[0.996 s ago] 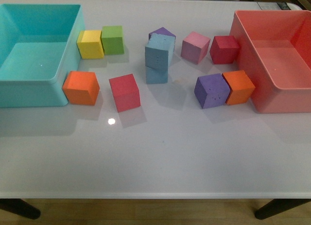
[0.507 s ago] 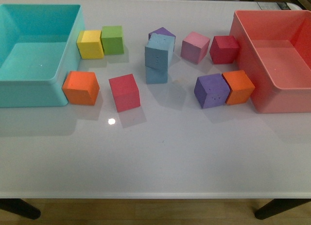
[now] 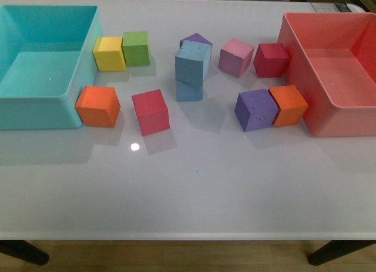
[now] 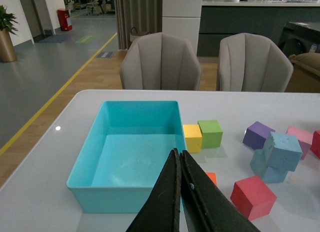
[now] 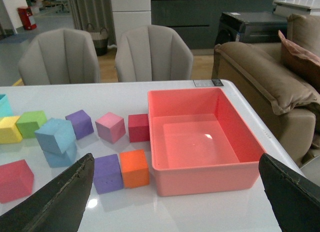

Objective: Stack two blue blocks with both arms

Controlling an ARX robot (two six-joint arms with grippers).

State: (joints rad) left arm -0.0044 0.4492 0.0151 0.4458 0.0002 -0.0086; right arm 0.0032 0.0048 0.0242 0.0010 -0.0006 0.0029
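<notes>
Two sky-blue blocks stand stacked near the table's middle back: the upper blue block sits twisted and tilted on the lower blue block. The stack also shows in the left wrist view and the right wrist view. No arm shows in the front view. My left gripper is shut and empty, held back in front of the table, facing the teal bin. My right gripper is wide open and empty, held back in front of the table, facing the pink bin.
A teal bin stands at the left, a pink bin at the right. Round the stack lie yellow, green, orange, red, purple, orange, pink, dark red and purple cubes.
</notes>
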